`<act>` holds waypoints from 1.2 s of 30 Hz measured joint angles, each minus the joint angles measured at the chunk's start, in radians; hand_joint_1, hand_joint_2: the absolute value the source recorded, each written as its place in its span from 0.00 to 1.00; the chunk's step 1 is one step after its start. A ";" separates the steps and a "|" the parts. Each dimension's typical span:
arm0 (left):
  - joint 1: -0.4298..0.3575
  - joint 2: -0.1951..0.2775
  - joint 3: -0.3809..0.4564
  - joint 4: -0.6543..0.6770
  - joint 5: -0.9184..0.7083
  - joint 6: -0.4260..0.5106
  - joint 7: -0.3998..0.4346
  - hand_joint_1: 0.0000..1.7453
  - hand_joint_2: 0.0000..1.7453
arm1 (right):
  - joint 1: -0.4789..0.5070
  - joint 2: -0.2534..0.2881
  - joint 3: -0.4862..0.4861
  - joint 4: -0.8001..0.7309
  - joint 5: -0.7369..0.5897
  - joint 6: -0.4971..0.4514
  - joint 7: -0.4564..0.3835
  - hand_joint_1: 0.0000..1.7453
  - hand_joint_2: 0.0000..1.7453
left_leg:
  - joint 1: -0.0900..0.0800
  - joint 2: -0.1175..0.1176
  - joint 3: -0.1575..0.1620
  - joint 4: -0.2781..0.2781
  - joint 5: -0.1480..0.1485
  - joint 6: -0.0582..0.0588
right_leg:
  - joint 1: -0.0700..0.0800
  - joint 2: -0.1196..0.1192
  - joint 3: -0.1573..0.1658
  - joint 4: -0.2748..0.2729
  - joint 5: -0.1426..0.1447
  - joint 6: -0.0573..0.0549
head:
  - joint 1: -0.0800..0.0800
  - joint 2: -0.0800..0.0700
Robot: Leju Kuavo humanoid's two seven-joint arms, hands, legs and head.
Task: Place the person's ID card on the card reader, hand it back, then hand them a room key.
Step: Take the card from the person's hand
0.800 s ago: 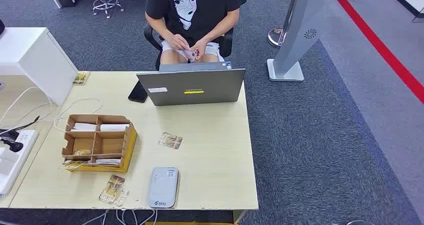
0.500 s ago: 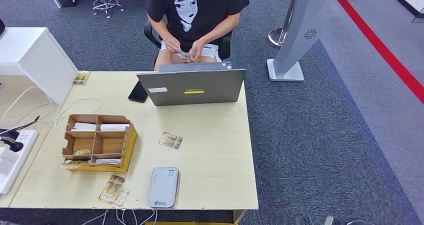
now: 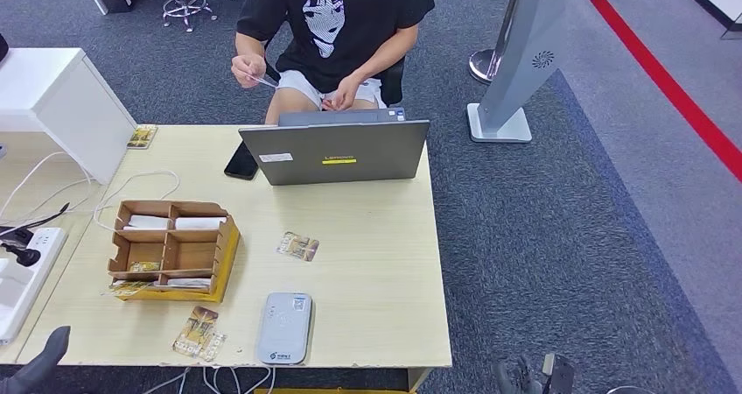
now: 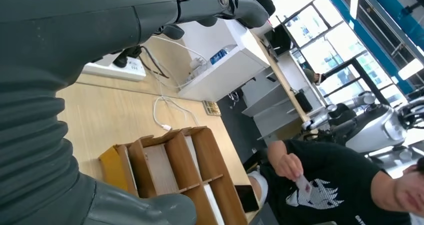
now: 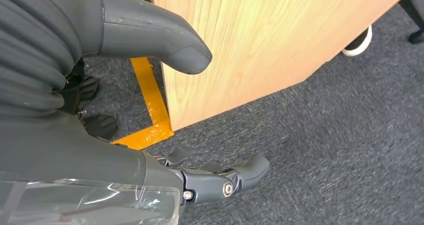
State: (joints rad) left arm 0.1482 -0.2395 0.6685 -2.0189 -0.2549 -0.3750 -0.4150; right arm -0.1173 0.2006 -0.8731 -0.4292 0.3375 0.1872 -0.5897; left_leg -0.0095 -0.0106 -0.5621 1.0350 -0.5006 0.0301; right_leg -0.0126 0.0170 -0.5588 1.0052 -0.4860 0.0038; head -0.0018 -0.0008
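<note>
Reaching for the ID card [image 3: 262, 80] is the move ahead, and it turns on where that card lies from each hand. The person [image 3: 337, 26] seated behind the laptop [image 3: 335, 151] pinches the card in a raised hand [image 3: 248, 66], out past the far edge of the table [image 3: 385, 263]. The card looks thin and pale, its long axis slanting down toward the laptop; in the left wrist view it shows as a small pale slip [image 4: 303, 184] under the person's fingers.

From the left hand [image 3: 39, 365], which peeks in at the near corner of the table, the card lies far ahead and across to its inner side, beyond the cardboard organizer [image 3: 171, 248]. Its fingers [image 4: 220, 0] are spread and hold nothing. The right hand [image 3: 535, 378] hangs low off the near edge of the table, beside the table's side panel [image 5: 260, 40], with fingers [image 5: 225, 177] loosely apart and empty; from it the card lies far ahead and well across to its inner side.

Both hands are well apart from the card. By my judgement the left hand is the nearer, since the card is held up on that side of the laptop. The card reader [image 3: 285, 327] sits near the table's front edge, between the two hands and closer to the left.
</note>
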 joint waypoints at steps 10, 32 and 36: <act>-0.094 0.099 -0.160 -0.004 -0.281 0.126 0.070 0.00 1.00 | -0.033 0.010 0.045 0.005 0.070 -0.031 -0.003 0.00 1.00 | 0.000 0.000 0.000 0.000 0.000 0.000 | 0.000 0.000 0.000 0.000 0.000 0.000 | 0.000 0.000; -0.367 0.351 -0.444 0.212 -0.871 0.283 0.220 0.00 1.00 | -0.088 0.027 0.152 0.041 0.137 -0.057 0.022 0.00 1.00 | 0.000 0.000 0.000 0.000 0.002 -0.001 | 0.000 0.001 -0.001 0.001 0.002 -0.002 | 0.000 0.000; -0.422 0.395 -0.504 0.270 -0.970 0.299 0.249 0.70 1.00 | -0.095 0.029 0.172 0.049 0.141 -0.059 0.028 0.00 1.00 | 0.000 0.000 -0.001 0.001 0.003 -0.001 | 0.000 0.001 -0.001 0.001 0.002 -0.002 | 0.000 0.000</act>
State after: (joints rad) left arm -0.2739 0.1558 0.1640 -1.7490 -1.2252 -0.0760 -0.1664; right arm -0.2123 0.2291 -0.7009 -0.3805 0.4781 0.1282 -0.5617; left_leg -0.0094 -0.0103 -0.5629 1.0355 -0.4980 0.0289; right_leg -0.0126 0.0183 -0.5601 1.0063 -0.4836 0.0022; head -0.0016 -0.0008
